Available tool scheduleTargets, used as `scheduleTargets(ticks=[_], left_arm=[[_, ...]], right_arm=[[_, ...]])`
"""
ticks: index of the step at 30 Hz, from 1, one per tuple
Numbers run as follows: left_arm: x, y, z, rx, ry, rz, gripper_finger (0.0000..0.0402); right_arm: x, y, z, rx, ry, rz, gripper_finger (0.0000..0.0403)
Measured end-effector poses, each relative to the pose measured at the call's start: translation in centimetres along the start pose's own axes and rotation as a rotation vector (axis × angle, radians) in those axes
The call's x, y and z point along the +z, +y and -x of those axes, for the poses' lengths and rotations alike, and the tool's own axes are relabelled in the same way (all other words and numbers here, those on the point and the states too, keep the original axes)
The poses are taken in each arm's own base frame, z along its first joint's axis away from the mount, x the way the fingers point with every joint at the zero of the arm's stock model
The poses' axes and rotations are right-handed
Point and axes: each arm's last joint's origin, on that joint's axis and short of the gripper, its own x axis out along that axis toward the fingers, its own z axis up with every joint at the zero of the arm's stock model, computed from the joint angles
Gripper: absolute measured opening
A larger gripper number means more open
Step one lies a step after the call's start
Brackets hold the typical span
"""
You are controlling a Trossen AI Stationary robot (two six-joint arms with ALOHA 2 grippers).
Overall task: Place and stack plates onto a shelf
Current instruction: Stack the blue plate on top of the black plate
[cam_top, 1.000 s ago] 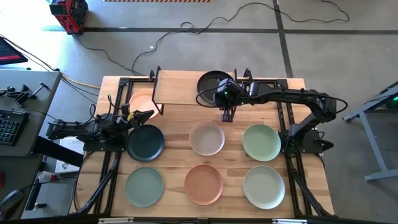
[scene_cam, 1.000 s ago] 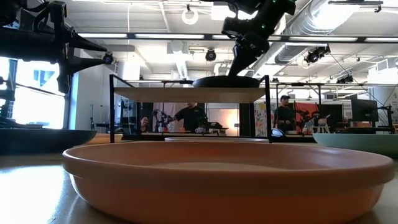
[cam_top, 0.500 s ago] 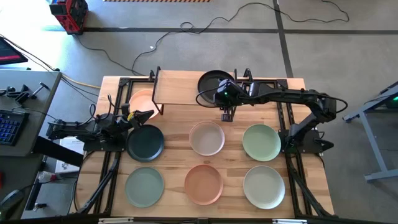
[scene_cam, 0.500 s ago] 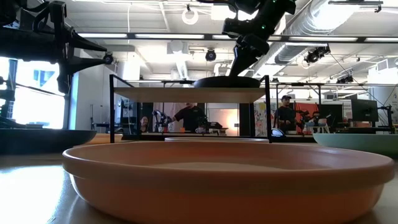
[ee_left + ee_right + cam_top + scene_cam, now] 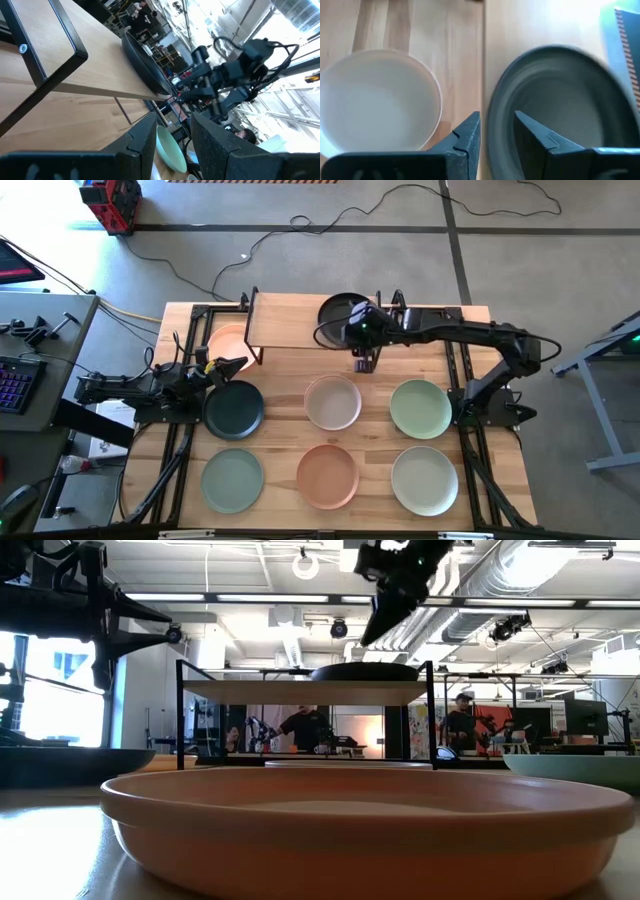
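The black plate [image 5: 335, 310] [image 5: 365, 671] rests flat on the right end of the wooden shelf [image 5: 290, 325] [image 5: 300, 690]. My right gripper [image 5: 345, 332] [image 5: 372, 632] [image 5: 495, 130] hangs open just above the plate's near rim, slanting down, clear of it. A peach plate [image 5: 228, 340] lies on the table partly under the shelf's left end. My left gripper [image 5: 230, 363] [image 5: 175, 145] waits open at the table's left side, pointing level toward the shelf, with nothing between its fingers.
On the table lie a dark teal plate [image 5: 233, 408], a whitish plate [image 5: 332, 402] [image 5: 375, 100], a pale green plate [image 5: 420, 408], a sage green plate [image 5: 232, 478], a terracotta plate [image 5: 327, 475] [image 5: 360, 830] and another pale plate [image 5: 424, 478]. People stand in the room beyond.
My right gripper has let go of the black plate's rim and risen clear above it. The plate stays flat on the shelf where it was.
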Motion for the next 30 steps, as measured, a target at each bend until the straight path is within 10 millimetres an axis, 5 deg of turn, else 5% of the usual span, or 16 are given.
scheduleTargets(ticks=[12, 30], left_arm=[[2.8, -2.8, 0.6, -0.074, -0.069, -0.08, 0.0108], [7.2, -8.9, -0.2, -0.004, -0.043, -0.322, 0.0108]], right_arm=[[2.4, -1.8, 4.1, -0.045, -0.05, -0.014, 0.0094], [0.2, -2.9, 5.1, -0.153, 0.212, -0.058, 0.0094]])
